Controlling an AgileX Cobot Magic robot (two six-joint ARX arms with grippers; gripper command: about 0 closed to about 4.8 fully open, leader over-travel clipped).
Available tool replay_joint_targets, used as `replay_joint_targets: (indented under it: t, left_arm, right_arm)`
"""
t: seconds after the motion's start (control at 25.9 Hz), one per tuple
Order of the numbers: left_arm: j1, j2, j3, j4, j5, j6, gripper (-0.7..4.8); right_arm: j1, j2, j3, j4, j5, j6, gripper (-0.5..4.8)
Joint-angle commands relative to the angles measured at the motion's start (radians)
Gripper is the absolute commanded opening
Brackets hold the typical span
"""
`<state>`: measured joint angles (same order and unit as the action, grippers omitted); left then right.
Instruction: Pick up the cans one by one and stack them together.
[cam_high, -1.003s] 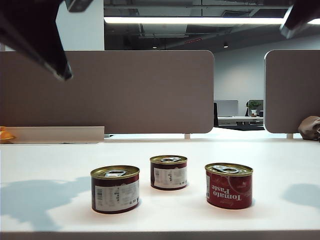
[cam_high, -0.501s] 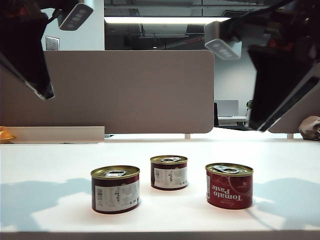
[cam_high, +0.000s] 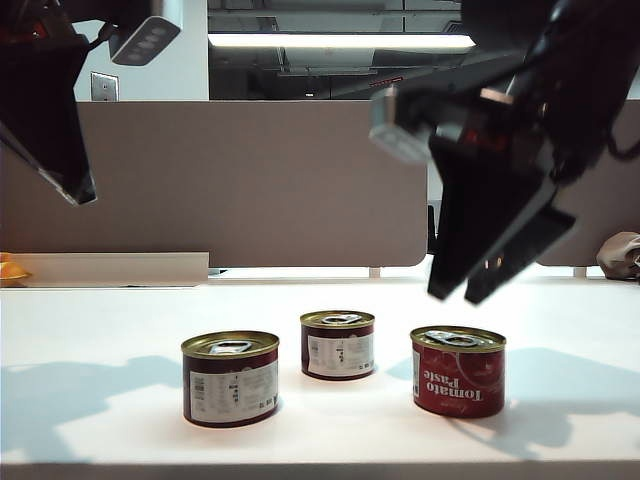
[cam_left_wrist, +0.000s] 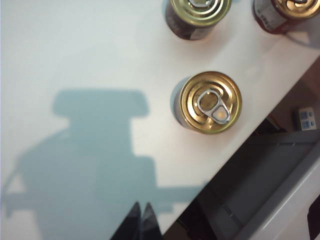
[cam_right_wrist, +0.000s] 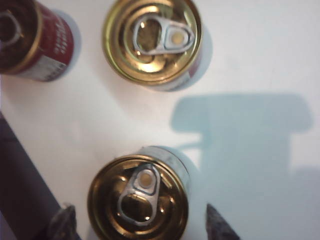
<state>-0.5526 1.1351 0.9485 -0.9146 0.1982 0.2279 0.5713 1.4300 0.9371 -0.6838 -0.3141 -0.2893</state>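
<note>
Right gripper (cam_right_wrist: 137, 225) gapes wide above a can (cam_right_wrist: 138, 198), empty; left gripper (cam_left_wrist: 141, 220) closed, empty.

Left hand (cam_high: 68, 185) and orange thing (cam_high: 12, 270) both cut off at frame edge

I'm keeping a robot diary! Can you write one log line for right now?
stage: reaching | right end effector: open above right red tomato-paste tin with gold lid | left end effector: shut, raised at left | tins stacked: none
</note>
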Motion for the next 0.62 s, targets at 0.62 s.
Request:
replay_joint_targets:
  t: [0.62]
  left_arm:
    - [-0.002,-0.004,0.001,-0.055,0.0,-0.003,-0.06]
  right_arm:
    - [0.085,0.135,0.002,0.072,0.012,0.001,3.01]
